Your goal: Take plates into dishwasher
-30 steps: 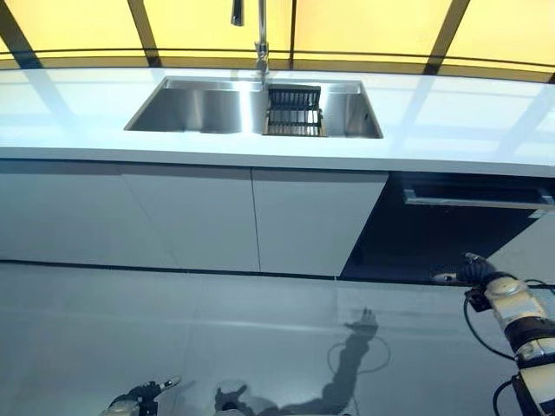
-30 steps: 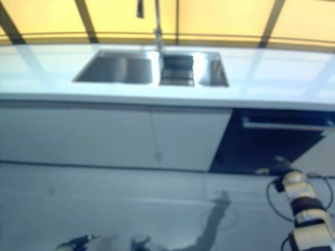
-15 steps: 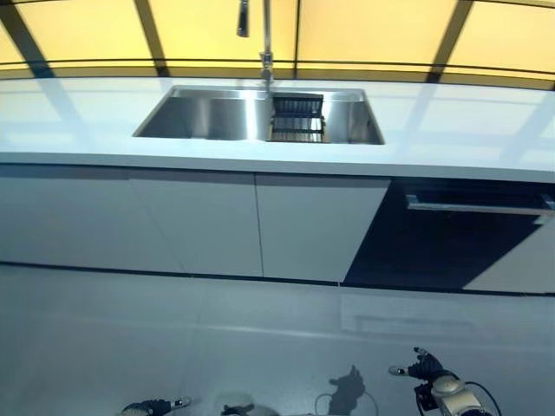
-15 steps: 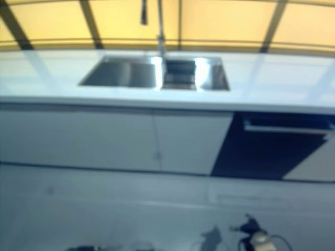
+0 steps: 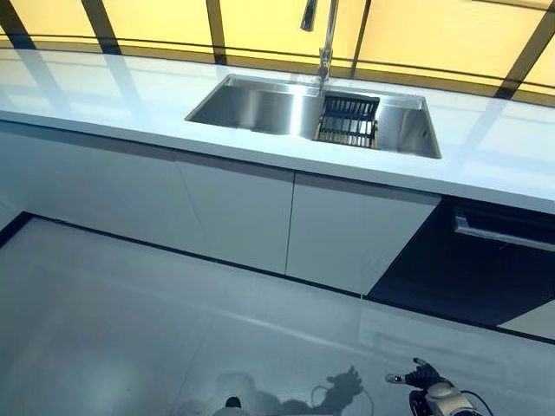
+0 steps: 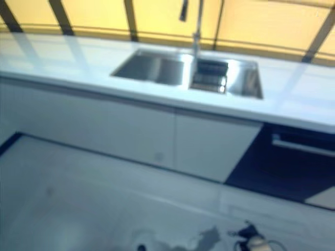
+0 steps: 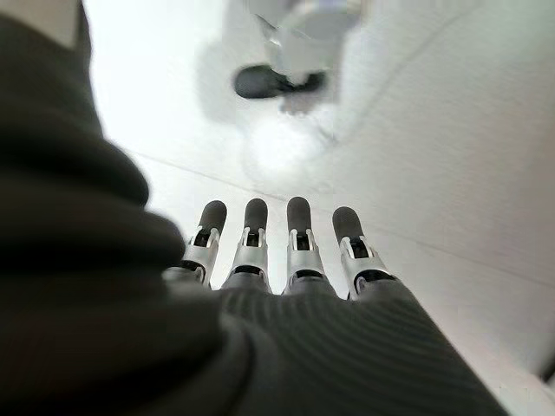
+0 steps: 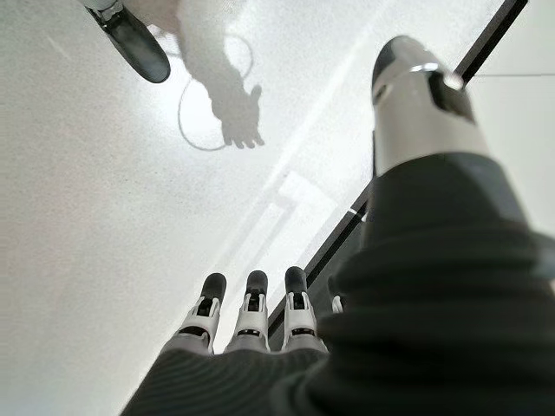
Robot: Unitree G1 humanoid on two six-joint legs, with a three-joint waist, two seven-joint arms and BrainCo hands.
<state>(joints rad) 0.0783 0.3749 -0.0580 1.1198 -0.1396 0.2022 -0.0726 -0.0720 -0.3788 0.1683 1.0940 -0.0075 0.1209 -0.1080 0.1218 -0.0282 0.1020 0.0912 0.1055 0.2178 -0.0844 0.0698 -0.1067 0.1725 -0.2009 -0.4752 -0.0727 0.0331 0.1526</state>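
Observation:
No plate shows in any view. The dishwasher (image 5: 451,269) is a dark front with a silver handle (image 5: 503,232) under the counter at the right, and it looks shut. My right hand (image 5: 422,375) hangs low over the floor in front of it. Its fingers (image 8: 251,316) are straight and it holds nothing. My left hand (image 7: 277,260) shows best in the left wrist view. Its fingers are straight over the floor and it is empty.
A long white counter (image 5: 104,87) runs across the back. It holds a steel double sink (image 5: 251,104) with a dark rack (image 5: 349,119) in the right basin and a faucet (image 5: 326,35). White cabinet doors (image 5: 234,208) stand below. Grey floor (image 5: 130,321) lies in front.
The whole picture has shifted, so the camera has moved; the counter now runs at a slant. My right hand has dropped to the bottom edge. My left hand has almost left the eye views.

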